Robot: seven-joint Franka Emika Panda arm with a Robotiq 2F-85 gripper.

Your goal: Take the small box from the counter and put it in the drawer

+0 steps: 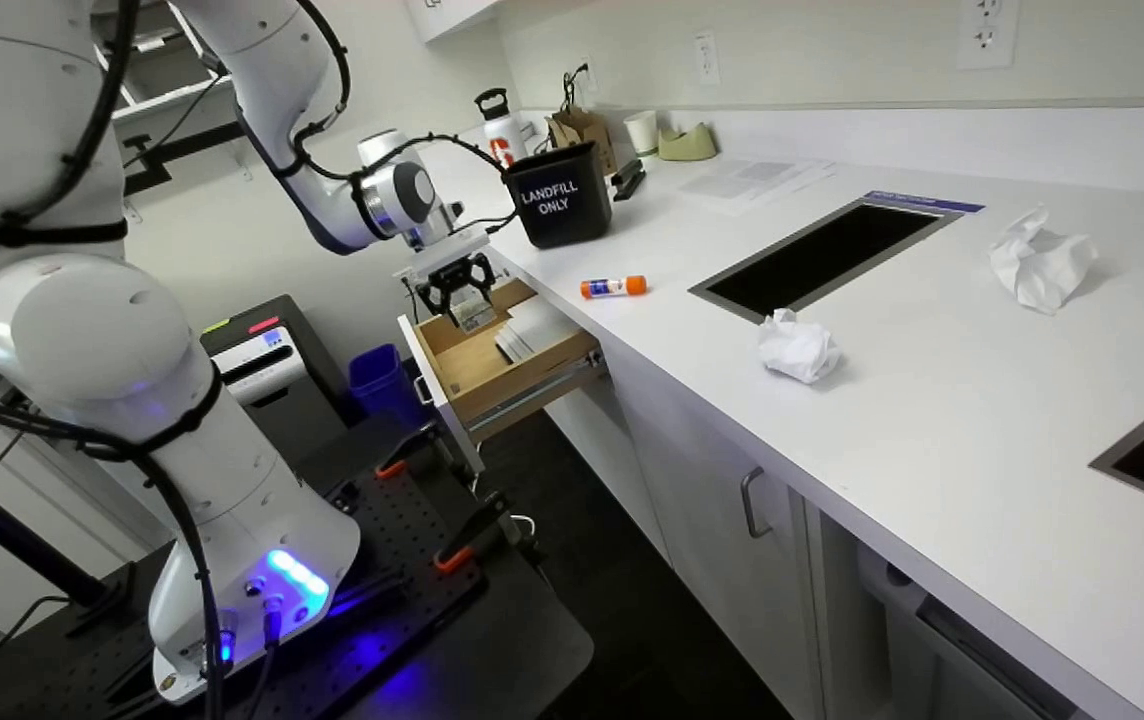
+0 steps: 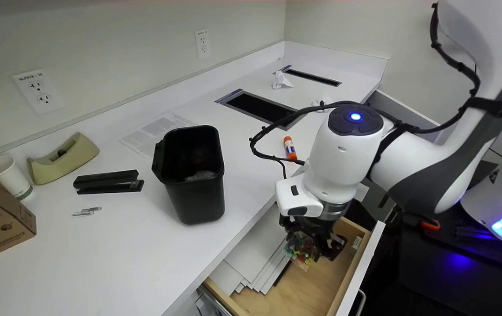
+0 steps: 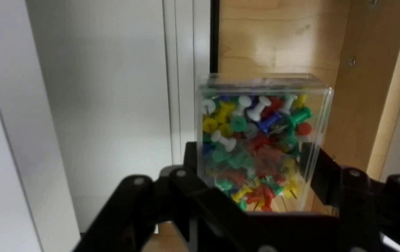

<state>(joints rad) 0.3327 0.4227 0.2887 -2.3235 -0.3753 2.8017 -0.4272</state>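
Observation:
The small box is a clear plastic case of coloured push pins, seen in the wrist view (image 3: 256, 115) and in both exterior views (image 1: 475, 316) (image 2: 300, 249). My gripper (image 1: 467, 300) is shut on it, with one finger on each side, as the wrist view shows (image 3: 252, 155). The gripper points down over the open drawer (image 1: 534, 375), which has light wooden sides and bottom and a white front. The drawer also shows in an exterior view (image 2: 308, 289) and the wrist view (image 3: 371, 115). I cannot tell whether the box touches the drawer bottom.
A stack of white sheets (image 2: 255, 256) lies in the drawer on the counter side. A small white item (image 2: 356, 242) is near the drawer front. Above, on the counter (image 2: 115, 245), stand a black container (image 2: 196, 193), a glue stick (image 2: 290, 148) and a stapler (image 2: 108, 181).

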